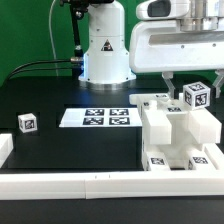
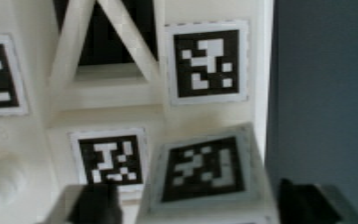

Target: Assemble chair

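Wide exterior, wrist close on chair (image 1: 178, 135)

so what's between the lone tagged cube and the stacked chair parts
The marker board, flat on the black table, lies between the cube and the stacked chair parts, as the exterior view shows.

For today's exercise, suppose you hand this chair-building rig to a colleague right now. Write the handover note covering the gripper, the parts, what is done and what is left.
Gripper: low over the assembly, with its fingers on either side of a small white tilted tagged block. Whether it grips the block cannot be told.
Parts: the blocky white plastic part-built chair stands at the exterior view's right. One loose small white tagged cube lies at that view's left, apart from the flat white marker board.
Done: several pieces appear joined.
Left: seat the tilted block, then probably fetch the loose cube.
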You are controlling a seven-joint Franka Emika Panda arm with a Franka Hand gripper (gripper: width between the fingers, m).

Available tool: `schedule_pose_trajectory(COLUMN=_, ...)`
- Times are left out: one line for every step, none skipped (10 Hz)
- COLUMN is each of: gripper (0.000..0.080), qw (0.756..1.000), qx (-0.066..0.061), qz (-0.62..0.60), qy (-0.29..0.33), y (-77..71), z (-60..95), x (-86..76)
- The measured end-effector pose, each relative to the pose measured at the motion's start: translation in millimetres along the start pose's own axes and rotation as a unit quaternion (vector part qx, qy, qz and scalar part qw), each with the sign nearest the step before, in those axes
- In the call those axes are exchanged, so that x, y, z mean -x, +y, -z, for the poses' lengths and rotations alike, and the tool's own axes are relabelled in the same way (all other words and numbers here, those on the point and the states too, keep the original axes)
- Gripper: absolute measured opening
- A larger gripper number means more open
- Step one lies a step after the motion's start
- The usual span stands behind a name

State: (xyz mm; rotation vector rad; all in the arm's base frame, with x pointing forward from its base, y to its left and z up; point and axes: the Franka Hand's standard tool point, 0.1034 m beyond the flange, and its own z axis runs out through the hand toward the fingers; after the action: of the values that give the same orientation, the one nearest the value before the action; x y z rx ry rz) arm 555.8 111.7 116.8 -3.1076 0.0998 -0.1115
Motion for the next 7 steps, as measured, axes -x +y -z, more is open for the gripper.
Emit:
schedule_pose_trajectory(gripper=0.0280, qw=0.998, qx=-0.001, qz=-0.061, qy=0.000, y=-0.6, z=-0.4, x=0.3)
schedule_pose_trajectory(gripper=0.0280, qw=0.993, qx=-0.001, qz=-0.121, qy=-0.001, y=-2.1, z=-0.9, x=0.5)
schedule_pose_trajectory(gripper=0.0280, qw=0.980, qx=0.000, qz=-0.199, qy=0.000, y=-6.6, z=-1.1, x=0.6)
schedule_pose_trajectory(gripper=0.0280, qw=0.968, qx=-0.001, qz=-0.251, qy=-0.001, y=-8.6, z=-1.3, x=1.4)
schedule_pose_trajectory(gripper=0.0280, qw=0.953, qx=-0.001, qz=-0.304, qy=0.000, y=-9.3, z=-1.5, x=1.6)
schedule_pose_trajectory(gripper=0.0280, qw=0.936, qx=-0.001, qz=-0.353, qy=0.000, y=-10.3, z=-1.5, x=1.7)
schedule_pose_trajectory(gripper=0.0280, qw=0.910, qx=-0.001, qz=-0.414, qy=0.001, y=-12.4, z=-1.4, x=2.2)
